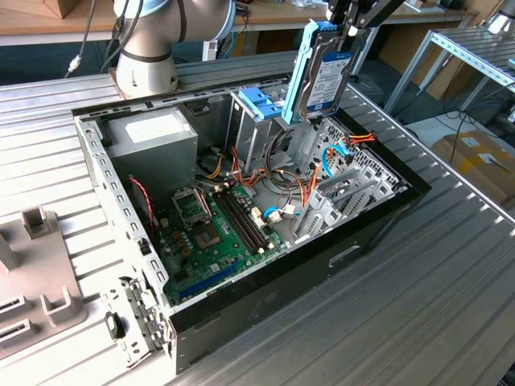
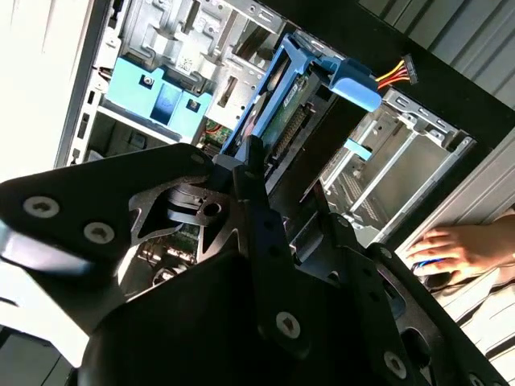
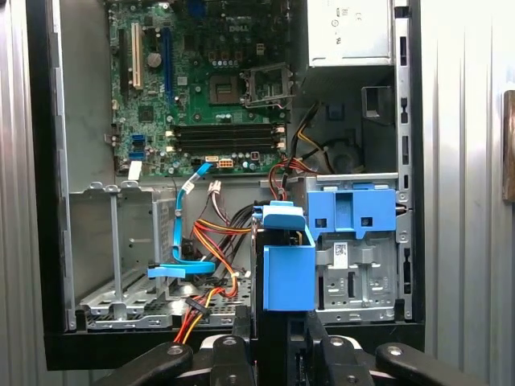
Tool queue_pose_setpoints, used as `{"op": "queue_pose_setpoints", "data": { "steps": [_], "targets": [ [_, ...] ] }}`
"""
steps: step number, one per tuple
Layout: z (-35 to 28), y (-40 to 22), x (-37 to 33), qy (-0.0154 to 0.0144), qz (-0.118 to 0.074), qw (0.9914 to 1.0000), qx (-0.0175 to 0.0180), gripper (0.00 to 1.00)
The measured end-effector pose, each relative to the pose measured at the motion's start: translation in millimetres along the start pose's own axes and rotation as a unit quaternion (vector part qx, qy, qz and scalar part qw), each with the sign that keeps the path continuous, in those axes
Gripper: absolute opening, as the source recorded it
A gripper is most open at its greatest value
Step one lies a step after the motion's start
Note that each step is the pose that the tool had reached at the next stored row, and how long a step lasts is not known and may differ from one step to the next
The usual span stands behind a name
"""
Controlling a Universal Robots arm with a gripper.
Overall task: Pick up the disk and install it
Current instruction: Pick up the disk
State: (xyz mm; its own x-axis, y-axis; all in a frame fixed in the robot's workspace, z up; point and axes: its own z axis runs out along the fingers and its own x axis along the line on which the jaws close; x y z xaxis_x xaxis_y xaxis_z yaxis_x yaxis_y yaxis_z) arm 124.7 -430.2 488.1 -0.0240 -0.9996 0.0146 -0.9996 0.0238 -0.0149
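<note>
A ribbed metal table carries an open computer case lying on its side, and the arm's base stands on the table behind it. Wooden benches, a metal shelf frame and a cardboard box edge the room towards the exterior view's right. A grey fixture sits on the table at that view's left.

Inside the case lie the green motherboard, a grey power supply and loose orange and blue cables.

The gripper hangs above the case with its jaws closed on the upper end of the disk. The disk hangs upright in the air, and its light-blue frame runs down one edge. Its lower end is just above the drive bays, close beside the blue-topped cage.

In the first wrist view, the disk's frame lies between that cage and an empty metal bay, with cables crowding the gap below. Above the case rim the space is open.

A person's hand rests outside the case wall.
</note>
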Motion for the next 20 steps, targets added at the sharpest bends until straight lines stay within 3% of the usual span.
{"op": "queue_pose_setpoints", "data": {
  "steps": [11,20],
  "targets": [
    [0.0,0.0,0.4,0.0,0.0,1.0,0.0,0.35],
    [0.1,3.5,8.0,-0.0002,-0.003,1.0,0.001,0.35]
  ]
}}
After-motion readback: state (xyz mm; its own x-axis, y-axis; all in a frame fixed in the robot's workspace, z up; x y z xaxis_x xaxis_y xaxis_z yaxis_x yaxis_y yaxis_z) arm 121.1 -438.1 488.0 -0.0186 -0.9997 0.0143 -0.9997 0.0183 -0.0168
